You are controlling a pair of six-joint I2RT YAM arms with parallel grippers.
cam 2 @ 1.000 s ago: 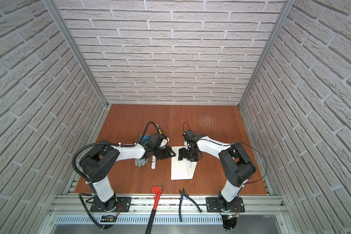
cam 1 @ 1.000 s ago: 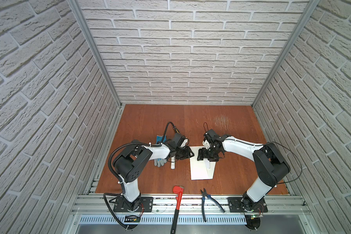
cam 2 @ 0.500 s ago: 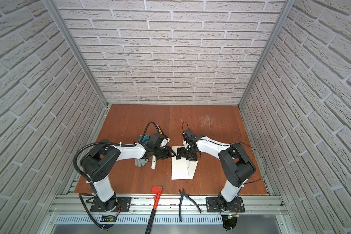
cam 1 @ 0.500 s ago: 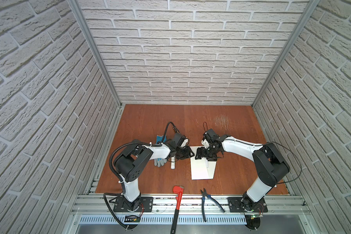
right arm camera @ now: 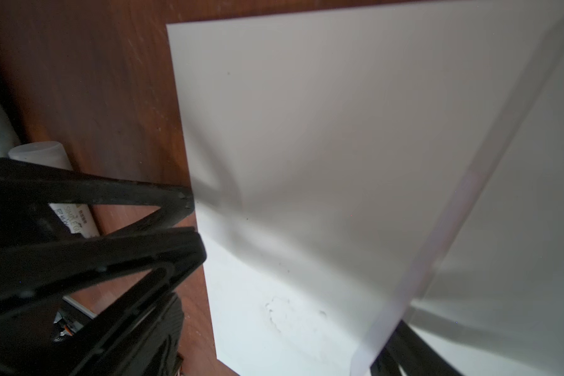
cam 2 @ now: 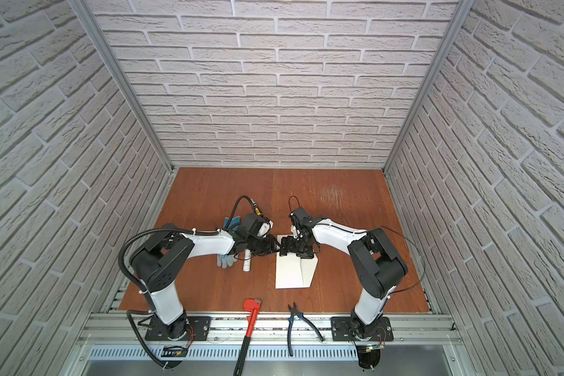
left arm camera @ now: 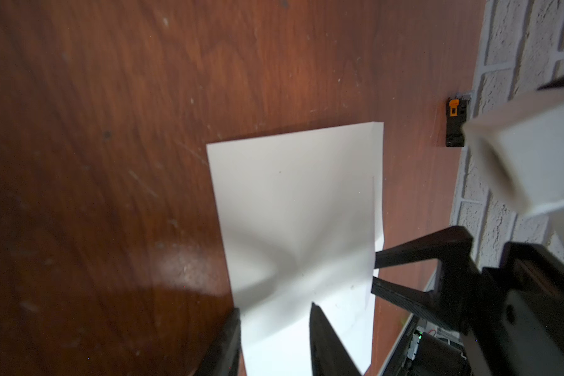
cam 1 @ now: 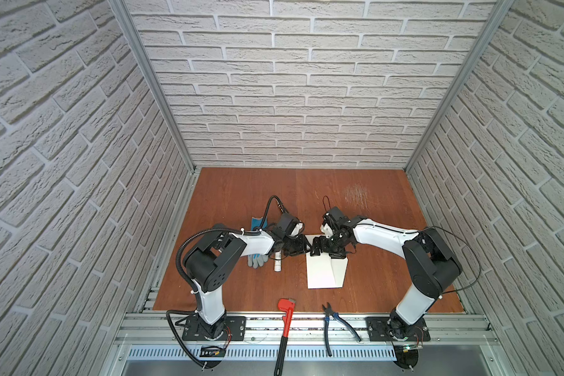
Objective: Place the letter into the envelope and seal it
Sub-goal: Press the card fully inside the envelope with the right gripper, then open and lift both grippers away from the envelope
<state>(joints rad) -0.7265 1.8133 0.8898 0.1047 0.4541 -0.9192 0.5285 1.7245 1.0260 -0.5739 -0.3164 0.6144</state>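
Observation:
The cream-white envelope [cam 1: 321, 271] lies on the wooden table, its flap [cam 1: 338, 270] standing up along the right side. My left gripper [cam 1: 305, 249] is open at the envelope's far left corner. In the left wrist view one of its fingers [left arm camera: 230, 341] rests on the table beside the paper and the other lies over the envelope [left arm camera: 293, 201]. My right gripper [cam 1: 326, 252] is open at the same far end, tips close to the left gripper's. One of its fingers [left arm camera: 417, 247] is at the flap's edge. The letter does not show in any view.
A grey glove [cam 1: 257, 260] and a white tube [cam 1: 277, 264] lie just left of the envelope, under the left arm. A red pipe wrench [cam 1: 285, 314] and blue-handled pliers [cam 1: 334, 317] lie at the front edge. Brick walls enclose three sides.
My right gripper has slid left along the envelope's far end toward the left gripper, and its jaws are about as wide as before. The flap now stands higher. The left arm has hardly moved.

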